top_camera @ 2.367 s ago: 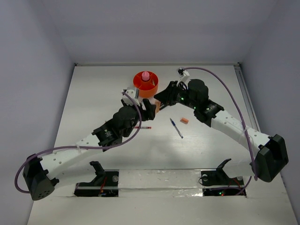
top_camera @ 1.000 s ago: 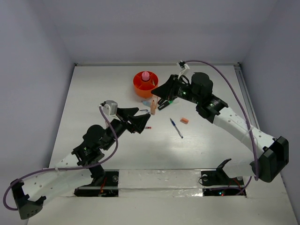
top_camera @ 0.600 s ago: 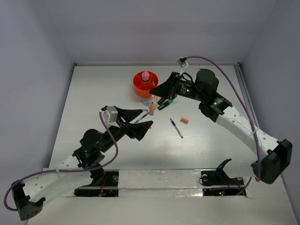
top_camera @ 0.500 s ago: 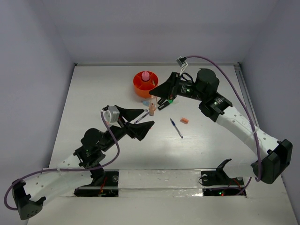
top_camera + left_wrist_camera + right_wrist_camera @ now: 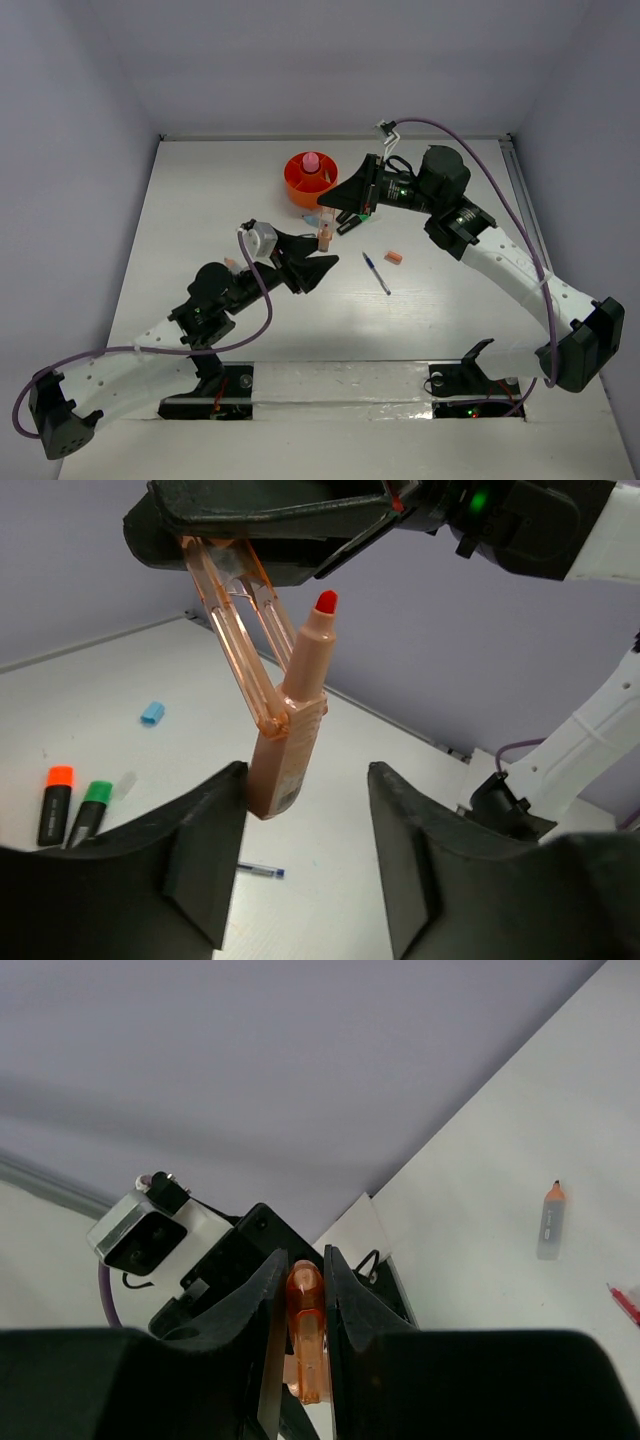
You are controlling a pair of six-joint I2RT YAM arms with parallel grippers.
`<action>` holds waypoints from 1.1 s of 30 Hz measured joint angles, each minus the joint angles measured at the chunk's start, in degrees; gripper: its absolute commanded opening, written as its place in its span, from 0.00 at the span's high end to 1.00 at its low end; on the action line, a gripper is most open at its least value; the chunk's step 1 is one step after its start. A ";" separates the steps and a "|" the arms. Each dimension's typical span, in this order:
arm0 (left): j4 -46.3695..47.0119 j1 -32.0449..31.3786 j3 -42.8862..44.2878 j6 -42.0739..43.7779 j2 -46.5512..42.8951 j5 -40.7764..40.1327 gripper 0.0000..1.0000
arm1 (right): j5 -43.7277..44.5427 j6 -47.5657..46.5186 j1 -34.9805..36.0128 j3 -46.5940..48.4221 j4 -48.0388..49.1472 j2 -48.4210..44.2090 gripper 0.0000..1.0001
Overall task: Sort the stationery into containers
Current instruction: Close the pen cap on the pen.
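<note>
My right gripper (image 5: 337, 203) is shut on a clear orange clip-like piece that holds a peach marker (image 5: 325, 232) and holds it in the air just in front of the orange cup (image 5: 298, 185). In the right wrist view the clip-like piece sits between the shut fingers (image 5: 270, 1290). In the left wrist view the marker (image 5: 292, 720) hangs red tip up, its lower end beside my left finger (image 5: 205, 830). My left gripper (image 5: 307, 775) is open just below it (image 5: 312, 262). A pink bottle-like piece (image 5: 311, 161) stands in the cup.
On the table lie a blue pen (image 5: 377, 272), a small orange piece (image 5: 393, 258), an orange-capped marker (image 5: 58, 802) and a green-capped marker (image 5: 95, 805) side by side, and a light-blue piece (image 5: 151, 713). A red pen end (image 5: 622, 1302) shows at the right wrist view's edge.
My left arm has swung right and up, bringing its open gripper under the marker. My right gripper has stayed near the cup, holding the marker.
</note>
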 measured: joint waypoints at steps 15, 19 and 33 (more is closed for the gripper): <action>0.39 0.00 0.00 0.13 -0.55 1.03 0.75 | 0.07 -0.74 0.00 0.02 -0.13 0.00 1.00; -0.31 0.02 0.00 -0.24 -1.20 0.37 0.85 | 0.28 -1.29 0.00 0.26 -0.44 -0.26 1.00; -0.31 0.00 0.00 -6.78 -0.94 -1.84 1.00 | 4.81 -7.93 0.09 -1.14 -1.51 -3.52 1.00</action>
